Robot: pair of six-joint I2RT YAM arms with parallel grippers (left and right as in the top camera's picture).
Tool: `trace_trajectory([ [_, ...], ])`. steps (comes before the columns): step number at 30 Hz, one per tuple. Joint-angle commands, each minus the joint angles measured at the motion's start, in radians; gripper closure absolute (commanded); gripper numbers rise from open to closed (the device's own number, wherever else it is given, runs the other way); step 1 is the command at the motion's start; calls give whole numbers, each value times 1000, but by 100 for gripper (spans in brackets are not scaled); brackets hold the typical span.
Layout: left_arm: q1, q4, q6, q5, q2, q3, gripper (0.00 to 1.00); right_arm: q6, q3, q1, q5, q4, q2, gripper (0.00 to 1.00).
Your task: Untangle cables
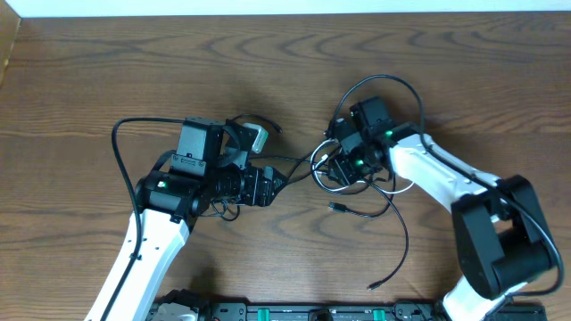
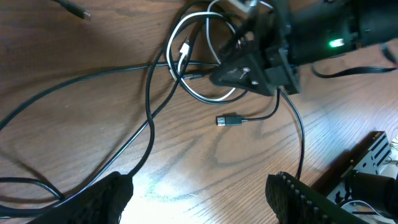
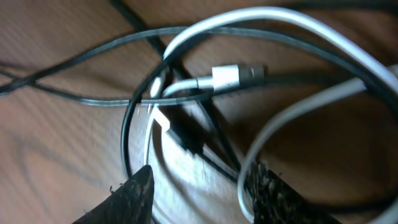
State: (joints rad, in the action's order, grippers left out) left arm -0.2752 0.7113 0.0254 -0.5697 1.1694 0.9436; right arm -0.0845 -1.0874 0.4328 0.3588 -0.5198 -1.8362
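The cables (image 1: 350, 185) lie in a tangle on the wooden table right of centre: black cords looped with one white cord (image 2: 200, 94). My right gripper (image 1: 332, 169) is down over the knot. In the right wrist view its jaws (image 3: 199, 193) stand partly apart, with a white strand (image 3: 245, 180) against the right finger, black cord crossing the gap, and the white plug (image 3: 227, 76) beyond. My left gripper (image 1: 272, 185) hovers just left of the tangle, open (image 2: 202, 202), with only bare wood between its fingers. A loose black plug (image 2: 230, 120) lies ahead of it.
One black cord trails to the front, ending at a plug (image 1: 375, 285). The left arm's own thick wire (image 1: 116, 143) loops out to the left. A black equipment rail (image 1: 303, 312) runs along the front edge. The table's far edge (image 1: 285, 16) is at the top.
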Motion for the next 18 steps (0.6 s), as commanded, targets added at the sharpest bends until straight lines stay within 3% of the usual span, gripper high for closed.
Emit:
trace_trajectory([
  [1, -1, 9, -10, 6, -5, 5, 25, 21, -14, 12, -2, 35, -27, 54],
  [8, -1, 10, -10, 6, -5, 5, 25, 62, -14, 12, -50, 80, -31, 56],
  [18, -2, 14, -6, 5, -5, 5, 25, 139, -13, 13, -129, 82, -31, 71],
])
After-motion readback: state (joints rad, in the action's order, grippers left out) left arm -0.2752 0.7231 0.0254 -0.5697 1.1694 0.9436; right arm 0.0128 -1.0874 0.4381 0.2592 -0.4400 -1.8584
